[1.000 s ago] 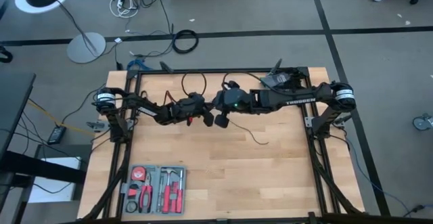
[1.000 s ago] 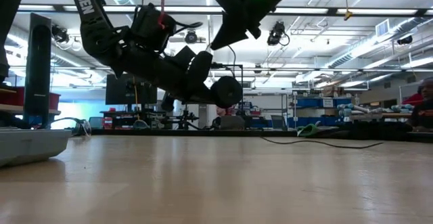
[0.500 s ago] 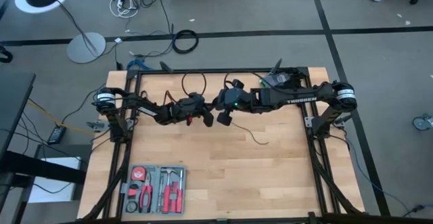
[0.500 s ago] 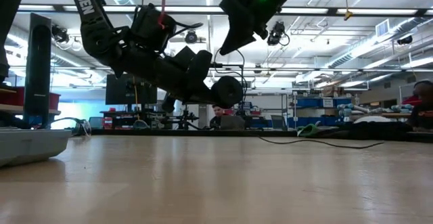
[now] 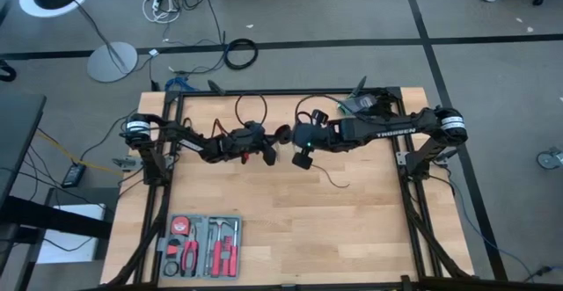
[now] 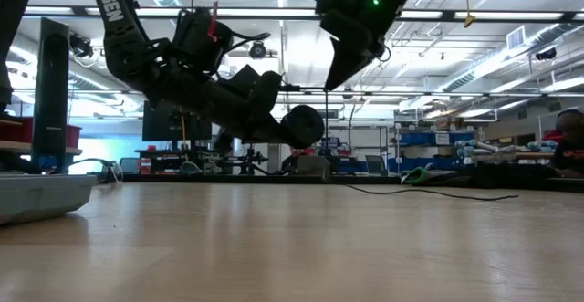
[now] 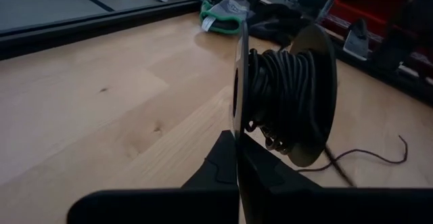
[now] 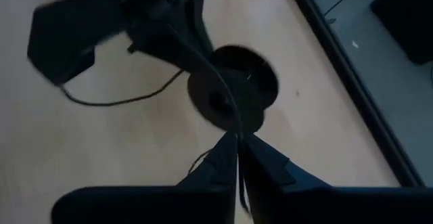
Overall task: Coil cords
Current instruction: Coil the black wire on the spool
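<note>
A black spool (image 7: 284,95) with thin black wire wound between its two discs hangs above the table's middle, also seen in the high view (image 5: 283,134) and the low view (image 6: 301,124). My left gripper (image 7: 238,158) is shut on it, reaching in from the table's left (image 5: 268,149). My right gripper (image 8: 237,146) slants down just right of the spool (image 6: 330,81), shut on the wire (image 8: 226,95) that leads to the spool (image 8: 233,92). The wire's loose tail (image 5: 332,178) lies on the table. My left gripper pinches the rim of the spool's one disc (image 7: 238,126) between its two fingers, coming nearly level from the table's left. The spool is lifted clear of the table, discs upright. My right gripper pinches the thin wire (image 8: 236,135) between its fingertips, slanting down. The wire runs on to the spool.
An open tool case (image 5: 202,245) lies at the near left corner. Dark gloves and gear (image 5: 365,105) sit at the far right edge; a green-grey glove (image 7: 226,14) lies among them. The metal frame (image 5: 290,91) borders the table. Bare wood spans the near half.
My right gripper has gone toward the table's right and a little toward its near edge, and has tipped to point more steeply down. It stays on the wire. The spool now shows uncovered from above. The spool has kept its place.
</note>
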Robot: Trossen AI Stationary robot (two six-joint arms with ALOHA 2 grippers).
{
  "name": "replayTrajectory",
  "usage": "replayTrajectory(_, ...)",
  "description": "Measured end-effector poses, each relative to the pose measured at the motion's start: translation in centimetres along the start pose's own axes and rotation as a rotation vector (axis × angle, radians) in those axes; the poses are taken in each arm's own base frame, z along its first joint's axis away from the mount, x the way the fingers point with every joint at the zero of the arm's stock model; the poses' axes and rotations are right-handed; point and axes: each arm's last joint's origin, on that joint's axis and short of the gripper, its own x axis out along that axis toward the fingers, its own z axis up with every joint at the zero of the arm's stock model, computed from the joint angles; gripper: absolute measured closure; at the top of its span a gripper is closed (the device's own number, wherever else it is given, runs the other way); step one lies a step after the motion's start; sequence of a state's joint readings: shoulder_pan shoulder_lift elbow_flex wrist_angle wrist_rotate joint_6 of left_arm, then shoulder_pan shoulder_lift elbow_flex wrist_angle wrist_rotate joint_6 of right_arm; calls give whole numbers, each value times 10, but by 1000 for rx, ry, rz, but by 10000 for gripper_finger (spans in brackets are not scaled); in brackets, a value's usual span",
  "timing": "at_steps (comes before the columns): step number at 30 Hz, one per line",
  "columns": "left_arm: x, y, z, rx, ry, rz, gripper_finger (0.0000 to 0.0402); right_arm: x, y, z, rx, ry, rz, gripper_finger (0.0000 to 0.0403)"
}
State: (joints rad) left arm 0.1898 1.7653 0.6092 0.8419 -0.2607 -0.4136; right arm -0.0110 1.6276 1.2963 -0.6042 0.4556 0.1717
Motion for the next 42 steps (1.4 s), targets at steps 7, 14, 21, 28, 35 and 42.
replayTrajectory(7,-16,10,-11,-63,-63,-29,401,10,15,-32,35,27,-32,342)
replayTrajectory(14,-42,21,-21,-132,-172,-86,401,28,39,-78,118,-127,35,312)
replayTrajectory(21,-58,16,-17,-173,-295,-196,401,43,33,-110,349,-515,170,308)
replayTrajectory(28,-63,7,-17,-174,-315,-261,401,45,13,-107,410,-749,283,303)
replayTrajectory(35,-61,-6,-13,-157,-333,-304,401,50,15,-96,326,-677,339,292)
replayTrajectory(42,-40,-32,2,-70,-314,-366,401,57,19,-99,284,-618,371,291)
